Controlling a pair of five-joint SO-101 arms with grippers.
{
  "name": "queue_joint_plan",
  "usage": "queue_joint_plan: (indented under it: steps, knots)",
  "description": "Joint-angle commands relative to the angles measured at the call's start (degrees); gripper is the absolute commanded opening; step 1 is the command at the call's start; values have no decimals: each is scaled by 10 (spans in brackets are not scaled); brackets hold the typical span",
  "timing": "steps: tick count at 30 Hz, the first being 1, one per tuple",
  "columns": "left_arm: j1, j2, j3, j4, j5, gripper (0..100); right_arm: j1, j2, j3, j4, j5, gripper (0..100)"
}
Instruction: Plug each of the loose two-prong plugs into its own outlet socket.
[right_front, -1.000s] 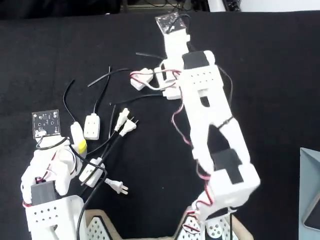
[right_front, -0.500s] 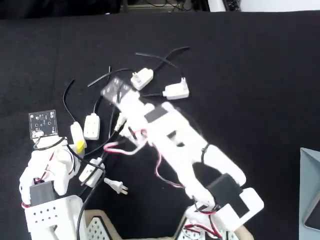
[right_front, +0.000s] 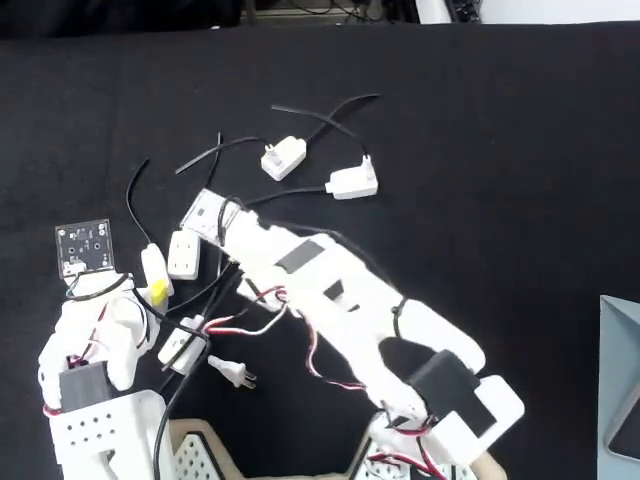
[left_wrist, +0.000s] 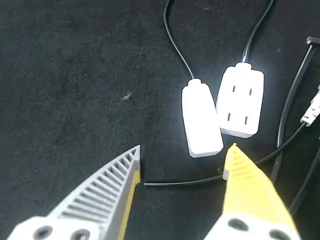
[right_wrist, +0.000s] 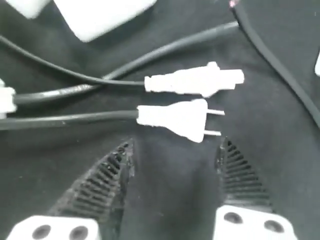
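Left gripper near left edge of table, fingers wide apart, empty; two white outlet sockets just past tips, side-lying socket beside face-up socket; right gripper centre-left, fingers spread, empty, straddling two-prong plug; second plug just beyond.

The light is soft and even. The black table cloth swallows it, so shadows hardly show. The white outlet block near my left fingers flares bright; my right fingers look dim.
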Motion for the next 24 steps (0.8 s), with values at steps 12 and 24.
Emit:
queue_joint_plan:
  steps: [12,24]
  knots:
    - [-2,-5,-2,-13,6,271,4,144,-123,-43,-1,234]
    - [-2,-5,-2,-13,6,271,41,128,-119,-43,-2,12]
